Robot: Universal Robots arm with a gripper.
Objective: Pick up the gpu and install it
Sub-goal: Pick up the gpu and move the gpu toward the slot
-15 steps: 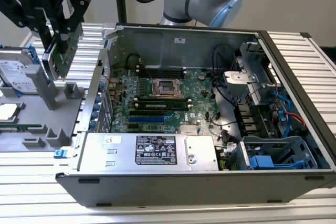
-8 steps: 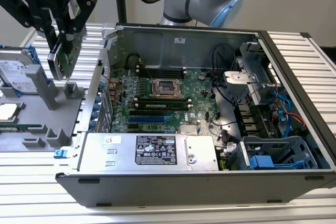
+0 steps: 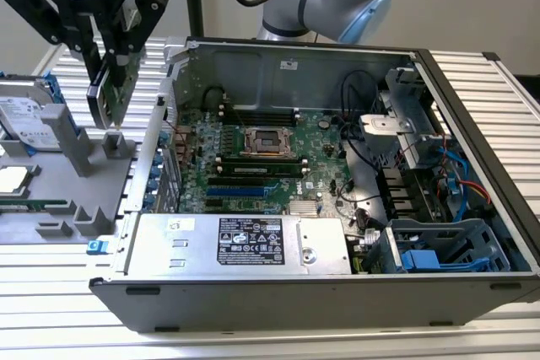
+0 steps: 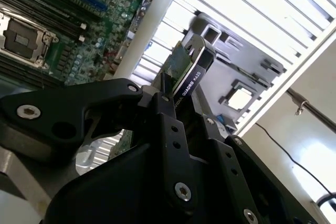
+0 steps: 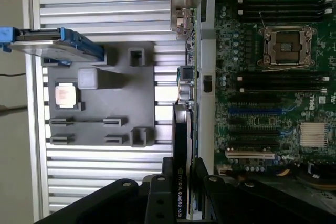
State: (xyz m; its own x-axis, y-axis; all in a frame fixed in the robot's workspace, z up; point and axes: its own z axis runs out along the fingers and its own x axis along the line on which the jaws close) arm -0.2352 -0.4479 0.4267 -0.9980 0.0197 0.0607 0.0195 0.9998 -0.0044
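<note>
My black gripper (image 5: 182, 170) is clamping the thin green-and-black gpu (image 5: 180, 129) above the grey plastic tray (image 5: 121, 95); pickup done, installing pending.

Exterior view tally: 1 gripper (image 3: 114, 65), 1 gpu (image 3: 108, 99) clamped in it. 1 open PC case (image 3: 278, 65) w/ 1 motherboard (image 3: 253, 179), 1 CPU socket (image 3: 268, 141), 1 heatsink (image 3: 305, 208), 1 power supply (image 3: 245, 242) at 6 o'clock of the board, 1 blue drive caddy (image 3: 426, 257) at 4 o'clock. At 9 o'clock of the case: 1 grey holder tray (image 3: 59, 174) w/ 1 hard drive (image 3: 25, 115), 1 loose CPU chip (image 3: 13, 179), 1 memory stick (image 3: 34, 205) (seen edge-on). RAM slots: can't count reliably.
</note>
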